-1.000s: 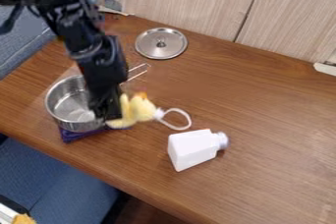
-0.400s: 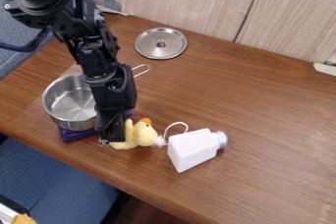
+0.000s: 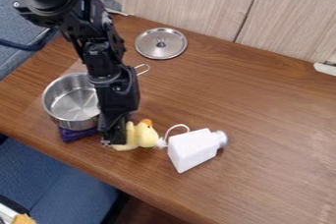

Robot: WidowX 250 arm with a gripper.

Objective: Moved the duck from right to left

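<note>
The black gripper [image 3: 115, 133] hangs low over the table's front left part, just right of the steel pot, partly open at the left side of the yellow duck [image 3: 145, 135]. The duck's orange beak points up and its white string loop trails to the right, by the white bottle. Part of the duck's left side is hidden behind the gripper.
The steel pot [image 3: 55, 99] stands at the left on a purple cloth [image 3: 75, 135], its wire handle behind the arm. A white bottle [image 3: 191, 150] lies right of the duck. A round metal lid [image 3: 160, 43] lies at the back.
The gripper and the duck have come down. The string loop has moved against the bottle.
</note>
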